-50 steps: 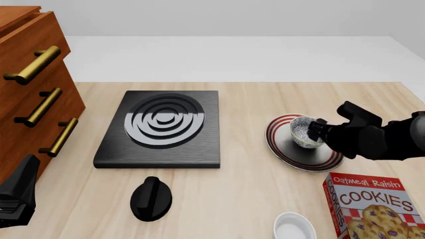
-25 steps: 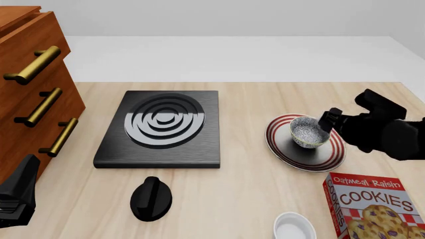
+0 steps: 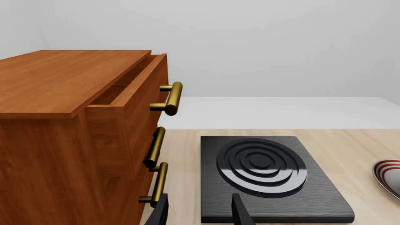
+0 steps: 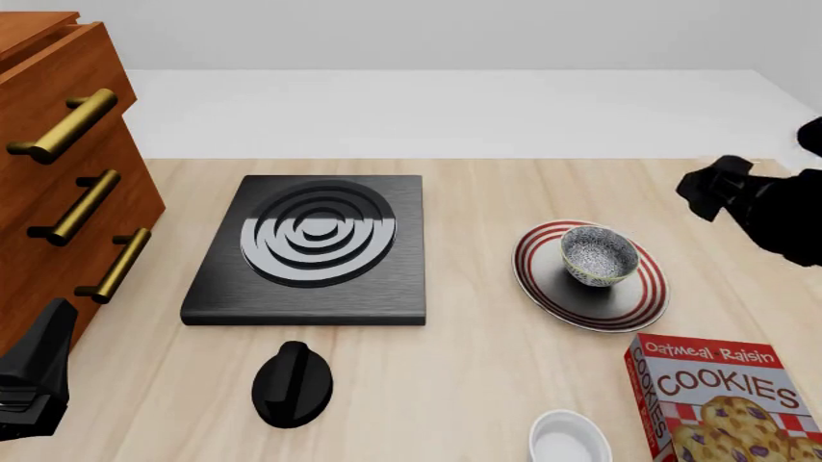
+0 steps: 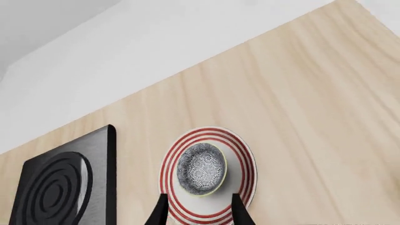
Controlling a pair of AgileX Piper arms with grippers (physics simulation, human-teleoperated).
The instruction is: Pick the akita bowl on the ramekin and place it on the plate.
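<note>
Pale wood table [image 4: 475,385] is carrying the plate [image 4: 540,286], with the bowl [image 4: 599,255] sitting upright on it. Nearer the camera, the ramekin [image 4: 569,443] is lying empty. Both the right gripper [image 5: 198,212], off to the right of the plate, and the left gripper [image 3: 198,213] are hanging open, holding nothing.

Front cam overhead; wrist cams low/high, sharing the stove [image 4: 308,248].

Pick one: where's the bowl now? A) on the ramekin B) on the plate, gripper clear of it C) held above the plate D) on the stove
B: the bowl sits on the plate, while the right gripper is off to the side, open and empty; the ramekin stands bare near the cookie box.
</note>
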